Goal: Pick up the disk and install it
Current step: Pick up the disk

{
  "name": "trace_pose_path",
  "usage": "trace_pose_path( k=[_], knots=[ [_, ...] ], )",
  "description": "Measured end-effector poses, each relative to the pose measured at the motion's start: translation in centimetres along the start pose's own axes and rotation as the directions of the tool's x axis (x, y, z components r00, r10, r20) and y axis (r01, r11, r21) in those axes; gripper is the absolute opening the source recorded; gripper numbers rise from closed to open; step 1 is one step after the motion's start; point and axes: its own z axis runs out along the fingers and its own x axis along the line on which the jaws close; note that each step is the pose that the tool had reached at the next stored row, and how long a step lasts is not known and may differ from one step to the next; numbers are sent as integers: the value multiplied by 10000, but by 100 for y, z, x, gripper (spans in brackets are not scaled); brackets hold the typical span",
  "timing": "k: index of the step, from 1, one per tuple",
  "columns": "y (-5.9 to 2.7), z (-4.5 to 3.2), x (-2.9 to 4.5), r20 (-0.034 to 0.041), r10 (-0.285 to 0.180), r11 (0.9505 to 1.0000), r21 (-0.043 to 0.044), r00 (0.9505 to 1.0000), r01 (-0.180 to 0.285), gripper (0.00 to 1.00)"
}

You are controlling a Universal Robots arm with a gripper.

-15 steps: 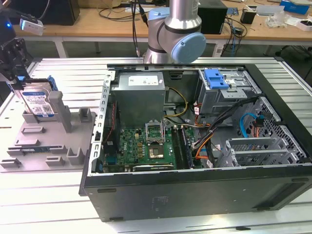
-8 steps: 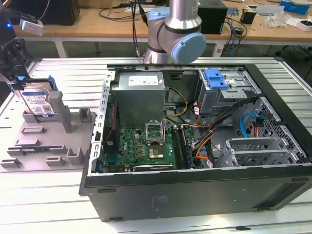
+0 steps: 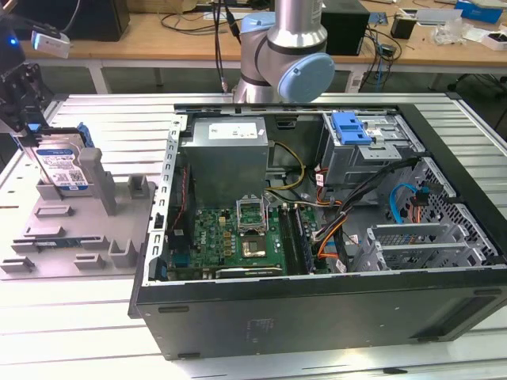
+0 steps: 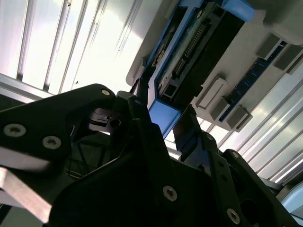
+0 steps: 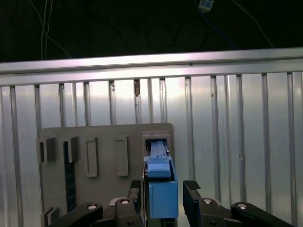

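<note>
Over the grey tray (image 3: 79,237), the tool (image 5: 163,187) straddles the upright disk (image 3: 62,165).

Legible text: none. White-and-blue label (image 3: 67,170) on the disk (image 3: 57,157), upper left of the exterior view: print too small to read. White label on the power supply (image 3: 230,162), upper centre of the exterior view: unreadable. Motherboard (image 3: 238,237) markings, lower centre: indistinct.

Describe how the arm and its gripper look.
The arm is a silver tube with grey joints and pale blue round caps; black cables run beside it. The gripper is matt black and angular, its linked fingers fastened by silver screws.
</note>
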Motion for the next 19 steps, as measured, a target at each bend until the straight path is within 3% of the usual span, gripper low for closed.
trace_pose_path(
  k=[19],
  knots=[
    [6,80,-2,1,-38,10000,26,10000,38,48]
  ],
)
